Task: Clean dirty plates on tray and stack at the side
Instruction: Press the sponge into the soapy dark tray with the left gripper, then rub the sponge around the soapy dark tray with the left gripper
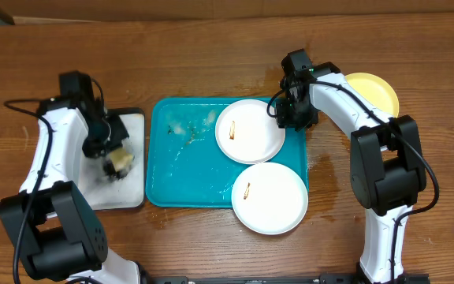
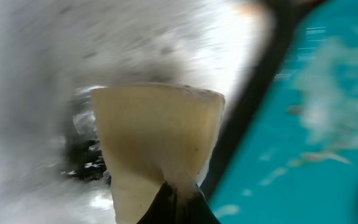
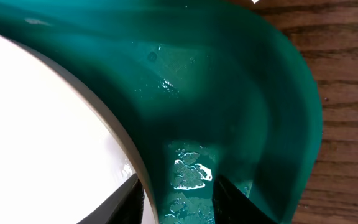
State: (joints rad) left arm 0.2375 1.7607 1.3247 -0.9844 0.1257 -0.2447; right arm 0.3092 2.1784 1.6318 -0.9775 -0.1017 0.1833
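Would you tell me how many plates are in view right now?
3. One white plate lies in the tray's far right corner; a second white plate overhangs its near right corner; a yellow plate sits off the tray, partly behind the right arm.

Left fingers point(image 2: 176, 208) pinched shut; right fingers point(image 3: 234, 198) parted, angled downward.

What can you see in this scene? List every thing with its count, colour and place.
white plates: 2, white with brown smears, on the tray
yellow plate: 1, pale yellow, on the table behind the right arm
tray: 1, teal, wet, table centre
small tray: 1, white with black rim, left of the teal one
sponge: 1, beige, over the small tray
table: 1, brown wood
left gripper: 1, black, shut on the sponge
right gripper: 1, black, open, at the tray's far right corner
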